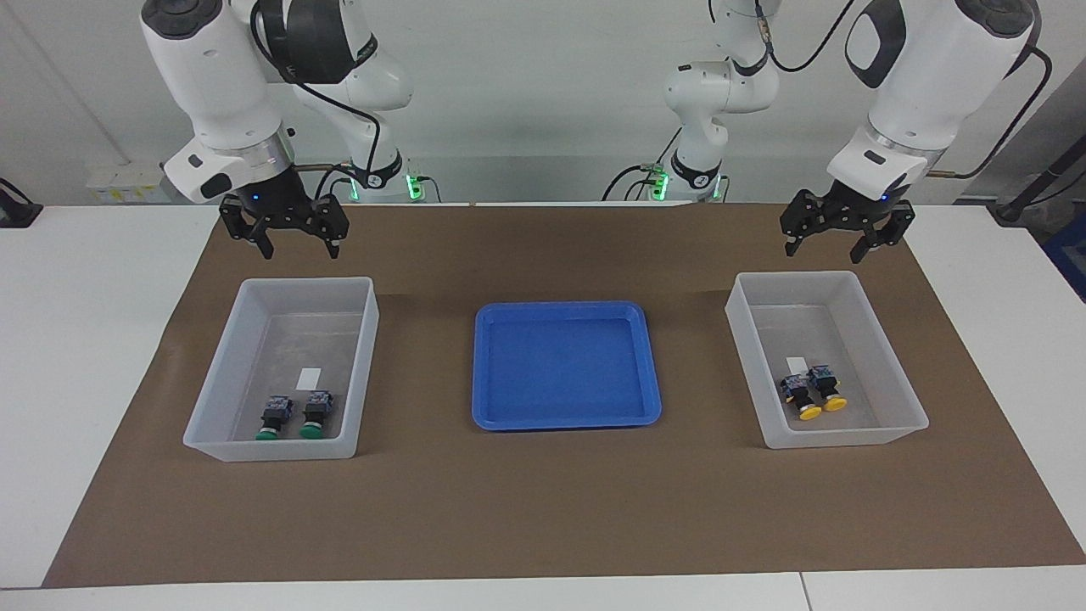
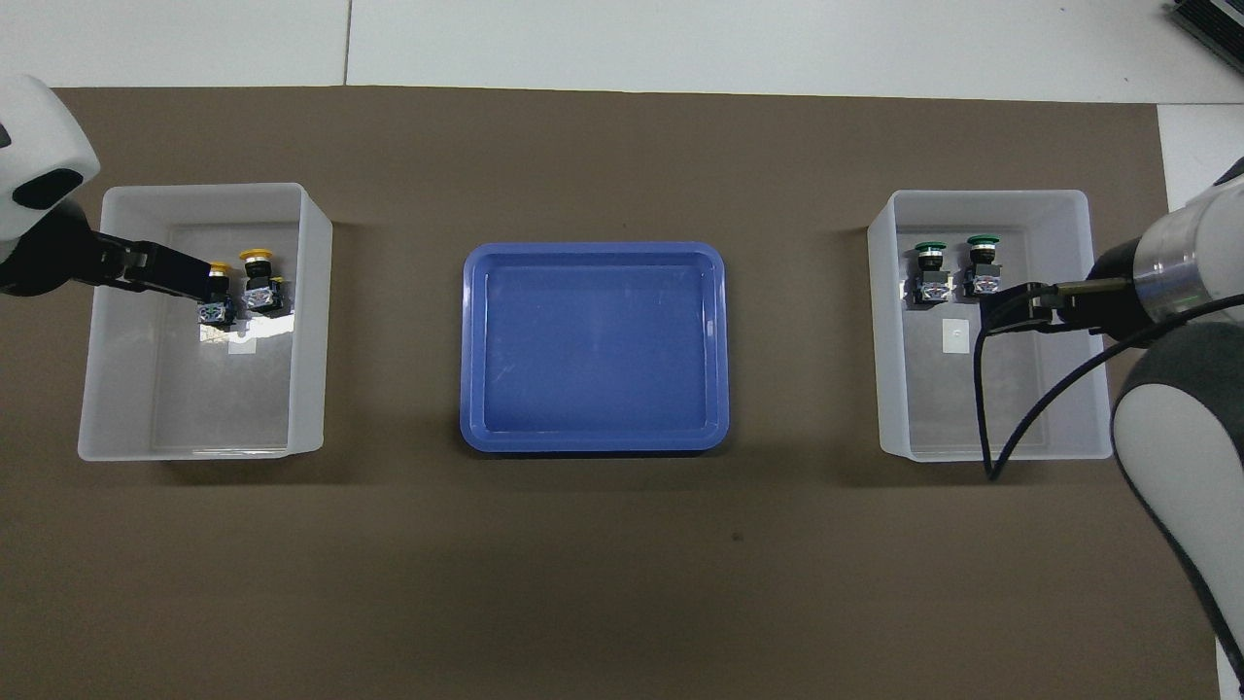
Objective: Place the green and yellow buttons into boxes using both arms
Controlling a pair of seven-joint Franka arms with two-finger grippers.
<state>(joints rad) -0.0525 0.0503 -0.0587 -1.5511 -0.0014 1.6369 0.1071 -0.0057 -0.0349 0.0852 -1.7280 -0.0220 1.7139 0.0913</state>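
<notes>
Two green buttons [image 1: 294,417] lie in the box [image 1: 305,282] at the right arm's end, also in the overhead view [image 2: 954,265]. Two yellow buttons [image 1: 813,394] lie in the box [image 1: 793,276] at the left arm's end, also overhead [image 2: 243,287]. My right gripper [image 1: 299,246] hangs open and empty above the robot-side edge of the green buttons' box [image 2: 986,194]. My left gripper [image 1: 825,248] hangs open and empty above the robot-side edge of the yellow buttons' box [image 2: 204,190]. Overhead, the left gripper [image 2: 190,277] partly covers one yellow button, and the right gripper [image 2: 1001,309] shows beside the green ones.
A shallow blue tray [image 1: 567,310] lies between the two boxes on the brown mat [image 1: 543,509], and nothing is in it. It also shows in the overhead view [image 2: 593,250]. White table surface surrounds the mat.
</notes>
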